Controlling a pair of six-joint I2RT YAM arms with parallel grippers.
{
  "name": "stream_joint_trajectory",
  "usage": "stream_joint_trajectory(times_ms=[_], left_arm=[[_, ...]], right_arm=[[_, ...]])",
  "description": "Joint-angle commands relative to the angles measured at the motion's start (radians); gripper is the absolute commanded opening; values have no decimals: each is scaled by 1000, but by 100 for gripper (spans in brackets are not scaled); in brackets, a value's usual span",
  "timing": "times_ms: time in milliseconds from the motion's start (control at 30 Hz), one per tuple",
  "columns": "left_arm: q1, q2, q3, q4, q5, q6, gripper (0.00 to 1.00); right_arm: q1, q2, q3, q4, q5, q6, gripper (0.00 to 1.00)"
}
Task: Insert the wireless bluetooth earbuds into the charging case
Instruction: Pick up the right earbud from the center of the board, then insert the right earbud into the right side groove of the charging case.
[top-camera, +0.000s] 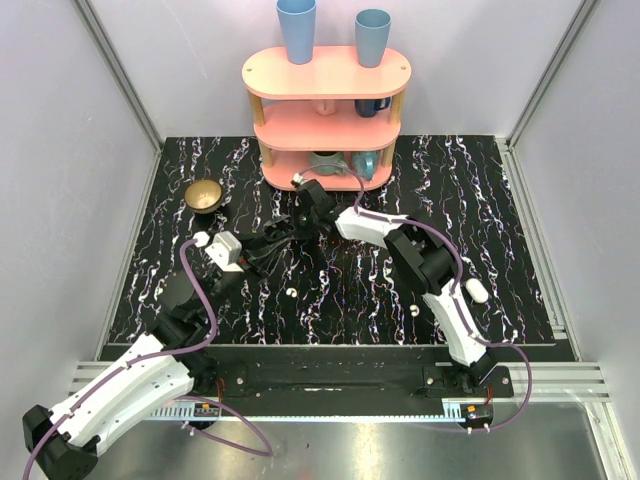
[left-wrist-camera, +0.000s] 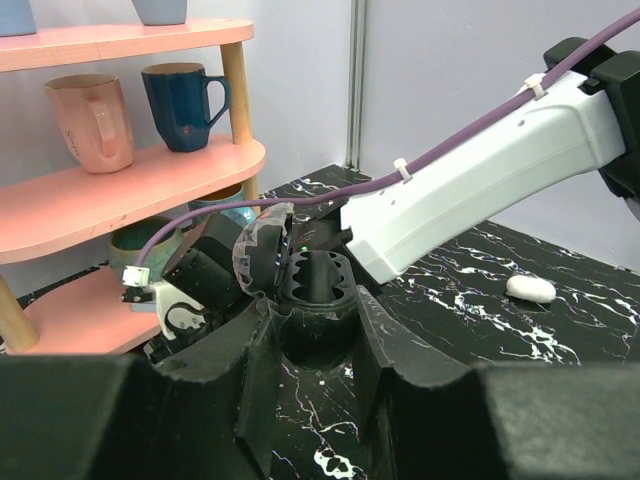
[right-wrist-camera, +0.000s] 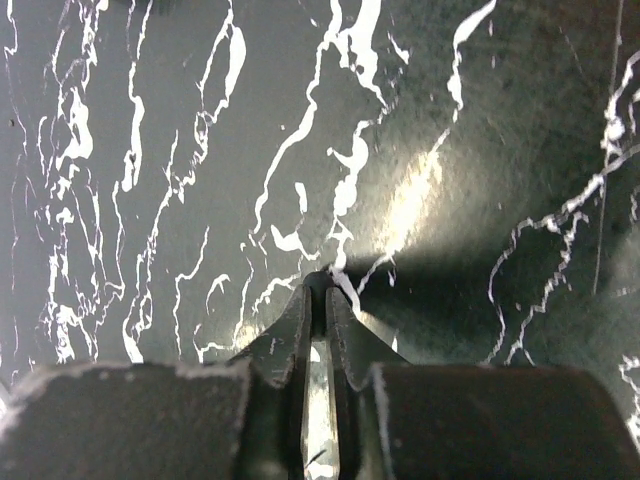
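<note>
Two earbuds (top-camera: 290, 293) lie loose on the bench (top-camera: 500, 200): one just nearer than the left hand (left-wrist-camera: 315, 338), the other earbud (top-camera: 415, 310) well right of it. That hand is clamped on a dark, two-socket case (left-wrist-camera: 315, 285), lid up. The right hand (right-wrist-camera: 318, 292), just beyond, has its fingers together. A white oval (top-camera: 476, 291) lies far right.

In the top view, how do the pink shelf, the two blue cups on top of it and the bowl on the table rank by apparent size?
1. pink shelf
2. left blue cup and right blue cup: about alike
3. bowl, but the cups stand higher, nearer the camera, so this last step is unsure.
</note>
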Motion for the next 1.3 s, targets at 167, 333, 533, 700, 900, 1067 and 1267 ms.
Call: stream_joint_trajectory(times_ms=[167,333,533,700,900,1067,1267], left_arm=[[-1,-25,-14,91,-105,41,0],[-1,-8,-50,172,-174,103,0],[-1,56,-77,278,-255,199,0],[-1,93,-83,348,-288,240,0],[-1,144,-91,405,-277,311,0],[-2,191,-109,470,-258,355,0],[-2,233,-125,554,-245,378,0]], right_arm=[[0,-270,-176,-54,47,45,0],[-31,-430,-201,-174,80,97,0],[-45,-628,-261,-249,134,175,0],[-46,-698,-193,-445,284,254,0],[-45,-738,-34,-611,347,295,0],[-37,-741,98,-711,347,340,0],[-1,-714,193,-746,323,390,0]])
